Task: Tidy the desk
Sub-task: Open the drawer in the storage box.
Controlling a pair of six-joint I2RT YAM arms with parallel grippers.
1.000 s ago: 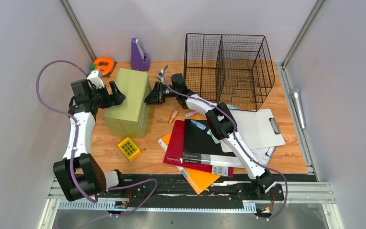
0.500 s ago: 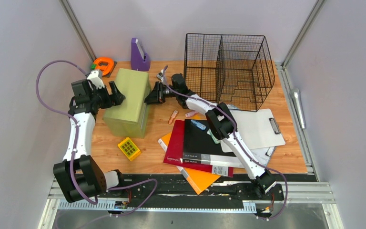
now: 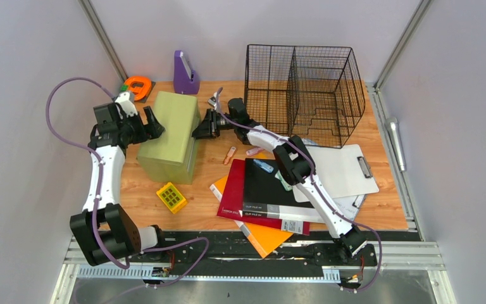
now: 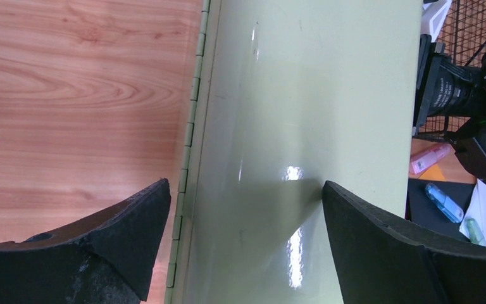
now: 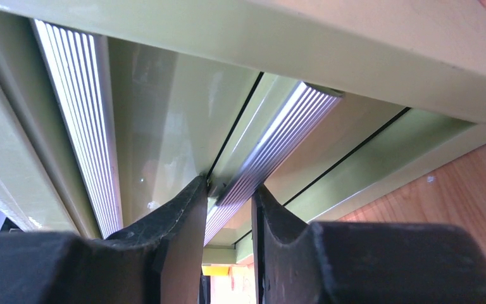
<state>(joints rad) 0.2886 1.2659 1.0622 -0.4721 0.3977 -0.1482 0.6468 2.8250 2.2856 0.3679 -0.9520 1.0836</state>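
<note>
Some of the desk (image 3: 138, 195), its long axis left-to-right, hides under folders (image 3: 259, 190); left gripper (image 4: 245, 187) gapes at the green box (image 3: 171, 133), holding nothing; right gripper (image 5: 231, 187) nips its ribbed handle (image 5: 278, 133).

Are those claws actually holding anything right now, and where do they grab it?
The right claw pinches a silver ribbed handle on the green drawer box. The left claw is open over the box, holding nothing.
</note>
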